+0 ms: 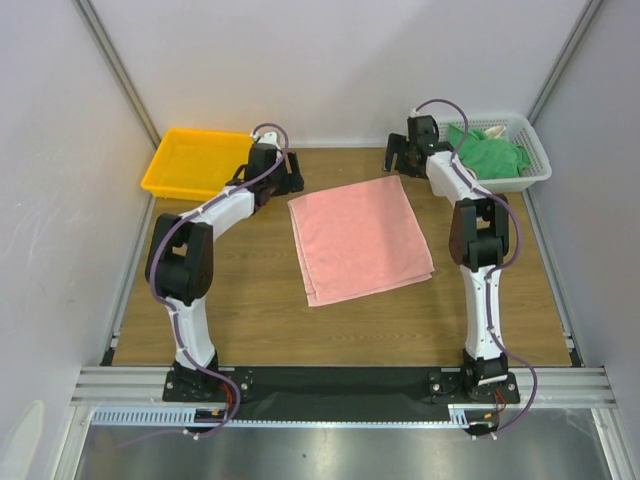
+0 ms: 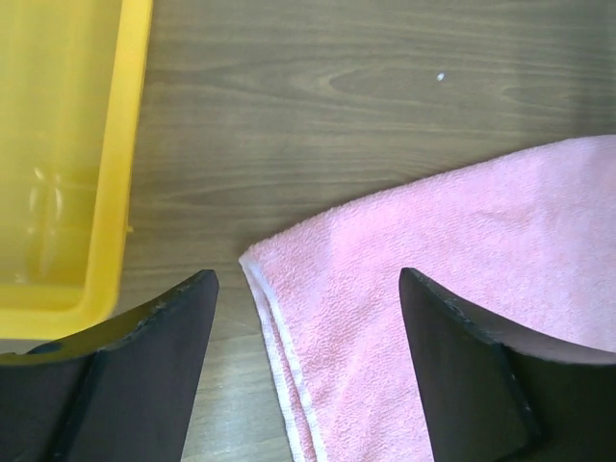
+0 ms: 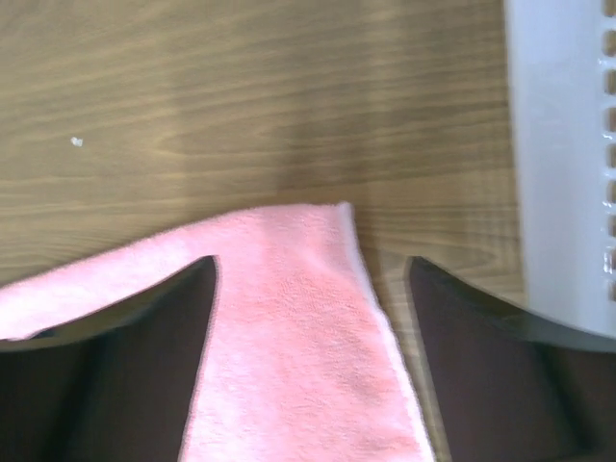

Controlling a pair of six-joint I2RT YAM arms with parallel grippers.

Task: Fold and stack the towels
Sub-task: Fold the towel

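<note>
1. The pink towel [image 1: 360,240] lies flat at the centre of the desk [image 1: 250,310], folded, with doubled edges showing.
2. The left gripper [image 2: 308,371] and right gripper [image 3: 308,356] each straddle a far corner. Their fingers [image 2: 144,375] are spread and grip nothing, probably having just let go of the towel.
3. The green towel [image 1: 490,150] sits bunched in the basket [image 1: 537,165].

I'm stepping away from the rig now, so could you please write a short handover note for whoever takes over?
Left gripper: open, empty, over the far left corner of the pink towel.
Right gripper: open, empty, over its far right corner.
Done: pink towel folded, flat on the table.
To do: green towel lies crumpled in the basket; fold it and stack the two.
</note>
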